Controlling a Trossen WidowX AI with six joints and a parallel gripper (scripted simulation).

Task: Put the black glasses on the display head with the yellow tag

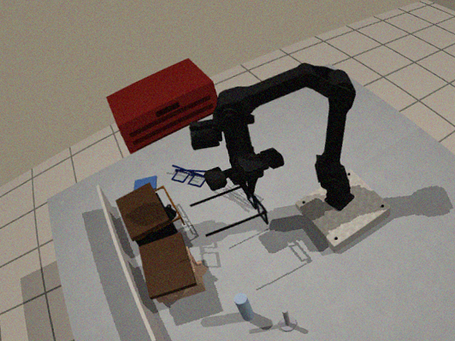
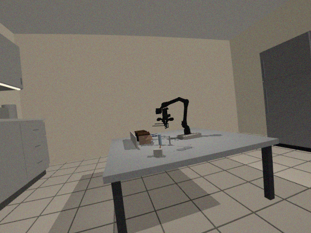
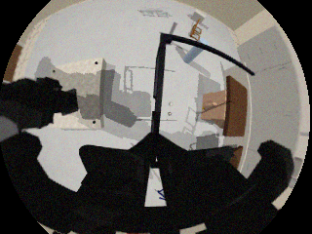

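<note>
Here the claw point(image 1: 252, 191) is clamped on the front frame of the black glasses point(image 1: 260, 209), holding them above the bench point(image 1: 372, 289), temples pointing toward the two brown-topped display heads point(image 1: 142, 211), well short of them.
</note>
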